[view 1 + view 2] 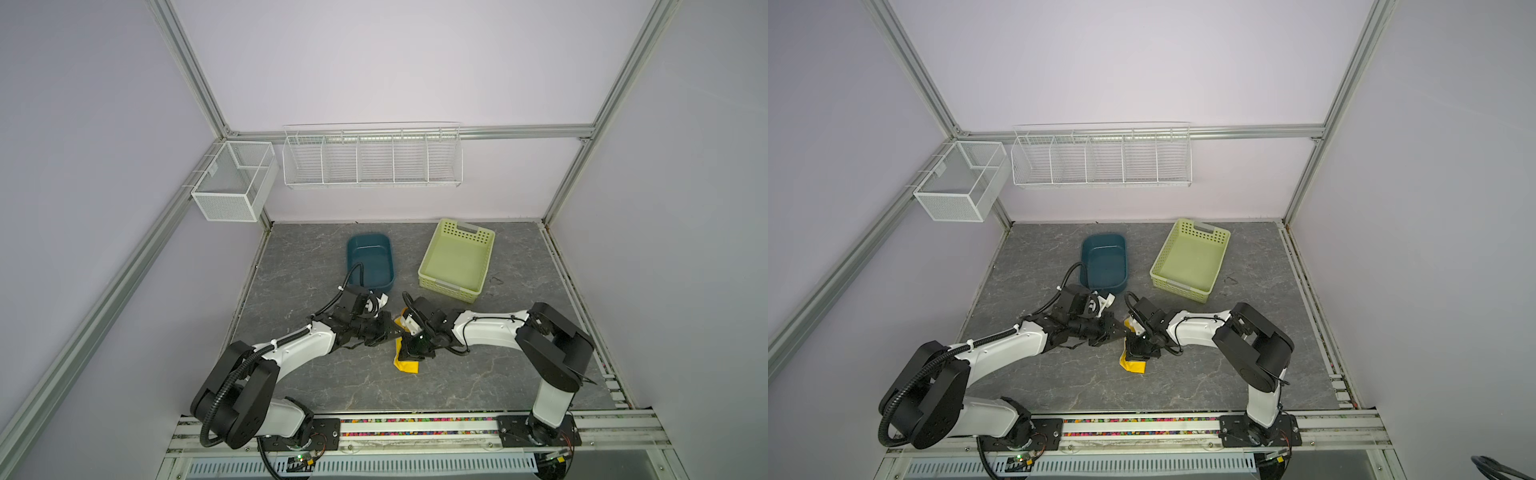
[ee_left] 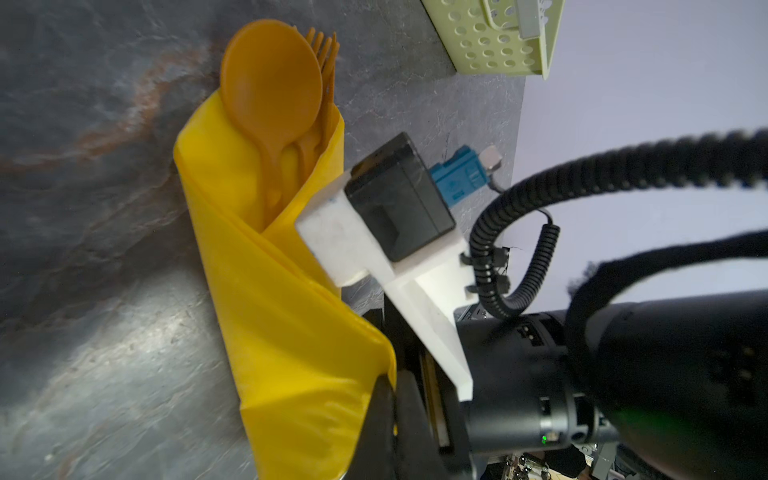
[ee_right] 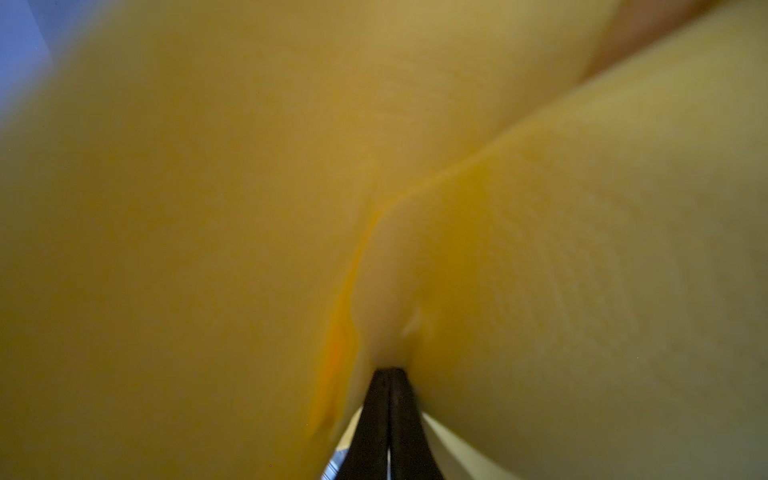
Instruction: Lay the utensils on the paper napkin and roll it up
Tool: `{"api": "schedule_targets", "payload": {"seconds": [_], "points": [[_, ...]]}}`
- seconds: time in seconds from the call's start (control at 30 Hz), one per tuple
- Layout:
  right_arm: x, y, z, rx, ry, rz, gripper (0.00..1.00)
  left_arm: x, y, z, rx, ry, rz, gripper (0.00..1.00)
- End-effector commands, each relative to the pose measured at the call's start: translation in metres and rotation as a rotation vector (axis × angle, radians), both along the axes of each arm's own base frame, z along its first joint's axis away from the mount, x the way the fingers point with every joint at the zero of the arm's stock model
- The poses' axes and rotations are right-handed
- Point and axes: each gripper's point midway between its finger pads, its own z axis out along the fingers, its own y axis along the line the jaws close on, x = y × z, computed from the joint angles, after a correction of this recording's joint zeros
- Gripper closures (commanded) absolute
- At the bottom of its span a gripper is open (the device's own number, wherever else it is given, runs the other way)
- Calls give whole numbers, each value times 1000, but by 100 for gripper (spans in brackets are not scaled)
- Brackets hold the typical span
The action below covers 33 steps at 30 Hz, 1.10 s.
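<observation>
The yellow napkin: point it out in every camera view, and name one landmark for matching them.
Top view: napkin at lower centre, with only a yellow tail showing.
Top view: napkin at lower centre again, the same tail.
Left wrist: napkin wrapped round the orange cutlery.
Right wrist: napkin fills the blurred frame.
Landmark: green basket, absent from the right wrist view.

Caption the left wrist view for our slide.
Orange plastic spoon and fork poke from the loosely rolled yellow paper napkin.

the paper napkin [image 1: 406,365] lies on the worktop [image 1: 478,374] between the left jaws and the right jaws, touching both, with the utensils [image 2: 270,83] inside it, while the tub [image 1: 374,257] and, to its right, the basket [image 1: 455,257] stand well behind the jaws.
</observation>
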Motion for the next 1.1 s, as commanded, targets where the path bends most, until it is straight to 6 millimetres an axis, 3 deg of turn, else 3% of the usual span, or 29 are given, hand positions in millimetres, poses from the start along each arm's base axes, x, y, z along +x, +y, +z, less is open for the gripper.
{"api": "schedule_targets", "payload": {"seconds": [0.0,0.2,0.43,0.83,1.07], "points": [[-1,-8,2,0,4,-42,93,4,-3,2,-6,-24,0,100],[5,-7,28,69,-29,-75,93,1,3,-5,43,-27,-5,100],[-4,-16,33,128,-4,-117,93,0,4,-7,54,-26,-16,100],[-21,-27,17,211,67,-194,93,1,1,-5,50,-19,-30,100],[-28,-39,18,202,59,-203,93,2,0,-6,56,-11,-34,100]]}}
